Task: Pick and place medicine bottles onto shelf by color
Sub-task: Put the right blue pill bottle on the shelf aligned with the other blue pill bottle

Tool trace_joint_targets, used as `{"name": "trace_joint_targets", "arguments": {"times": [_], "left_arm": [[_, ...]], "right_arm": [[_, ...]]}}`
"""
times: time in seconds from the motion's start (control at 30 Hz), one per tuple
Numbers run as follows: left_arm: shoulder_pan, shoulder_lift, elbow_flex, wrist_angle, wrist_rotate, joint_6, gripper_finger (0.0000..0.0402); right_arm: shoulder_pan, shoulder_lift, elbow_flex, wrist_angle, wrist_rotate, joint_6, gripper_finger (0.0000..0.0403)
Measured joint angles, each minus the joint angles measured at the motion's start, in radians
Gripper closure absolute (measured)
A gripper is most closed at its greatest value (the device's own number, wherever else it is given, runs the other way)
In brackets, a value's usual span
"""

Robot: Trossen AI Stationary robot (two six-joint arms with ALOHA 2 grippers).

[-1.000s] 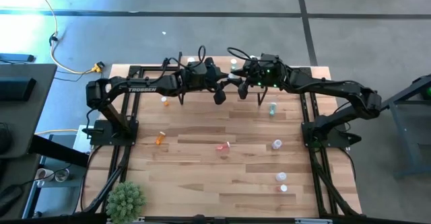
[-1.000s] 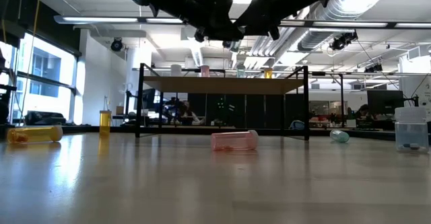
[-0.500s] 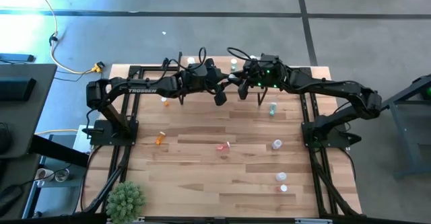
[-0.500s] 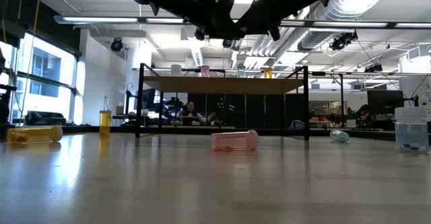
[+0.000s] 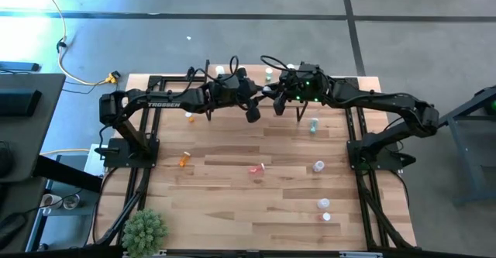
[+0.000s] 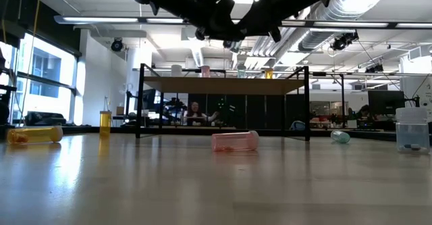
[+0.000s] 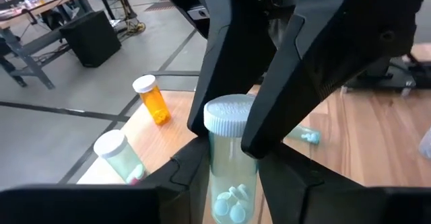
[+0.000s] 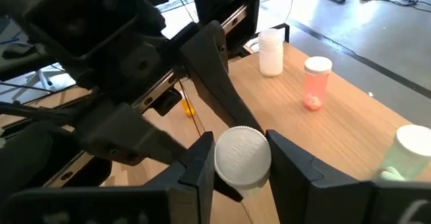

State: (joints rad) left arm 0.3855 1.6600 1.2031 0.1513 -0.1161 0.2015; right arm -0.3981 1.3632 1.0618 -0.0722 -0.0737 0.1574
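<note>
The tabletop (image 5: 232,204) is carrying everything, with the plant (image 5: 145,228) sitting at its near left corner. The left arm (image 5: 155,101) and right arm (image 5: 380,99) are both reaching in toward the middle of the far edge, meeting above the shelf (image 6: 223,85), which is standing on black legs at the back of the tabletop. Four upright bottles are lining the shelf: a white one (image 6: 176,69), a pink one (image 6: 205,70), a green one (image 6: 241,70) and an orange one (image 6: 268,71). More bottles are lying loose on the tabletop: a pink bottle (image 5: 257,169) on its side near the middle, an orange bottle (image 5: 184,159) to the left, a second orange bottle (image 5: 190,117) standing closer to the shelf, a green bottle (image 5: 313,124) on the right, and three clear bottles (image 5: 318,166) (image 5: 323,204) (image 5: 326,216) trailing toward the near right. The left end effector (image 7: 232,180) is gripping the body of a pale green bottle (image 7: 227,113) with white pills inside, holding it upright in the air over the shelf. The right end effector (image 8: 244,158) is closing on the same bottle from above, its fingers pressing against the white cap (image 8: 242,153), so both are clamping the one bottle between them.
</note>
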Motion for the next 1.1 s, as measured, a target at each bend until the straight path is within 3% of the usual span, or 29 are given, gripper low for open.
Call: {"name": "trace_joint_targets", "arguments": {"times": [0.27, 0.4, 0.77, 1.1], "left_arm": [[-0.001, -0.002, 0.001, -0.014, -0.029, 0.013, 0.0229], [-0.002, -0.008, 0.001, -0.046, -0.093, 0.012, 0.0211], [-0.001, -0.098, 0.001, -0.174, -0.178, 0.009, 0.0210], [0.000, -0.248, 0.001, -0.275, -0.212, -0.036, 0.0209]], "right_arm": [[-0.011, 0.000, -0.001, -0.012, 0.046, 0.001, 0.0310], [-0.034, -0.007, -0.001, -0.007, 0.047, 0.000, 0.0310], [-0.116, -0.005, 0.217, -0.287, 0.094, -0.069, 0.0310], [-0.081, 0.120, 0.233, -0.313, 0.013, -0.054, 0.0307]]}}
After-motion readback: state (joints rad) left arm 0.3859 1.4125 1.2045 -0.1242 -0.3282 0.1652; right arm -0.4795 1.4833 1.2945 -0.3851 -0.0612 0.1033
